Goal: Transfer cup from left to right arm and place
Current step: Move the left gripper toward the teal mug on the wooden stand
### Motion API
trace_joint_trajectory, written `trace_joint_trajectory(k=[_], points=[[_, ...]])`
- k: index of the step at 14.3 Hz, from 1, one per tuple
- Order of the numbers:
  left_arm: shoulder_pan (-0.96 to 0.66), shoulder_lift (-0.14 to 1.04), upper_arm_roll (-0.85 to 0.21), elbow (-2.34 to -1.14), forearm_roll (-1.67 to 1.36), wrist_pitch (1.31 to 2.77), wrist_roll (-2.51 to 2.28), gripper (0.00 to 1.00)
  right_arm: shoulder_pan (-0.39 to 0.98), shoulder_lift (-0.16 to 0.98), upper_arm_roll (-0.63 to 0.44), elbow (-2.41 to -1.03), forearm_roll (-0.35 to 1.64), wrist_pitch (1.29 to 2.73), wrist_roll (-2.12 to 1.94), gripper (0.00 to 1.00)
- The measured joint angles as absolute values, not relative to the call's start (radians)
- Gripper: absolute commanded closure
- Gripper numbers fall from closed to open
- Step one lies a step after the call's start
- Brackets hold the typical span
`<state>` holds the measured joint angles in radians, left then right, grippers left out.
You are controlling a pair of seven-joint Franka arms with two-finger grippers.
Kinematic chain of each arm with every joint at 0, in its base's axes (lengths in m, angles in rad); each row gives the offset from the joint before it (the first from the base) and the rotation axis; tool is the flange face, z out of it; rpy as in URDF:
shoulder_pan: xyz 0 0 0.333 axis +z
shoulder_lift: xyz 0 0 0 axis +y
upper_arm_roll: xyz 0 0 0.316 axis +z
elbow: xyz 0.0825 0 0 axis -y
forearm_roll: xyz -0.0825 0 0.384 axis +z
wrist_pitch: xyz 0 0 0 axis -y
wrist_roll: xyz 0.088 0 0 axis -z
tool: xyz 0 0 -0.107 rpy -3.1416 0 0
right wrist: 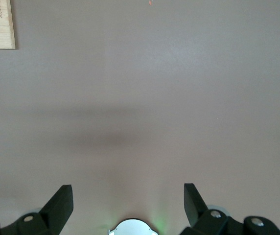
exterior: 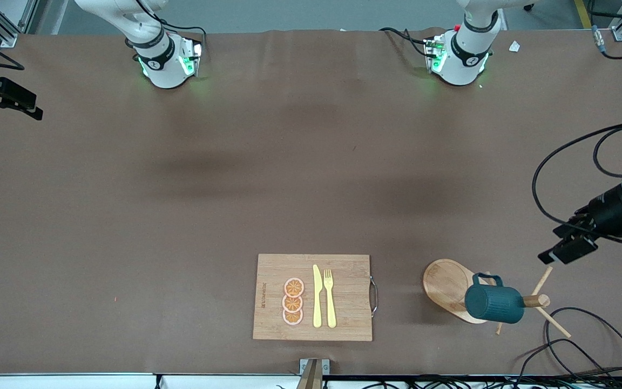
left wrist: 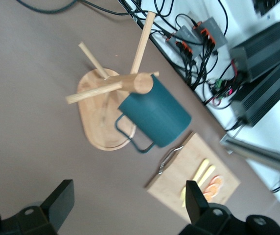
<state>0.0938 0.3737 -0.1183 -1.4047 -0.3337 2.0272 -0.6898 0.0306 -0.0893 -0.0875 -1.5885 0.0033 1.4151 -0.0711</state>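
Nothing is done yet: the ribbed dark teal cup (exterior: pixel 493 304) hangs on the wooden peg rack (exterior: pixel 454 289), at three o'clock from the bamboo cutting board (exterior: pixel 273 270). The left gripper (left wrist: pixel 125 208), fingers wide and empty, hovers above the rack. The right gripper (right wrist: pixel 128 203), also wide and empty, waits over bare table, so pickup, handover and placing all remain.

Cup (exterior: pixel 493 304): dark teal, ribbed sides, soft satin sheen.
Peg rack (exterior: pixel 447 282): pale bare wood, smooth, matt.
Cutting board (exterior: pixel 343 294): light wood, fine grain, matt; thin metal handle on one edge.
Knife (exterior: pixel 317 296) and fork (exterior: pixel 330 297): yellow, plastic-looking, smooth.
Table cover (exterior: pixel 181 216): brown, matt, slightly creased.
Left gripper (left wrist: pixel 125 208): black fingers, matt, plastic-looking.
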Motion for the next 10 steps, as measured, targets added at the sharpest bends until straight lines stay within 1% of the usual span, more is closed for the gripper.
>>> trace_joint_trajectory(k=[6,10], points=[[0.080,0.508,-0.128,-1.337,-0.415,2.199,-0.868,0.00,0.031,-0.089,-0.088,-1.588,0.003,1.414,-0.071,0.00],[0.081,0.554,-0.126,-1.319,-0.476,2.230,-0.887,0.00,0.031,-0.089,-0.088,-1.588,0.003,1.413,-0.071,0.00]])
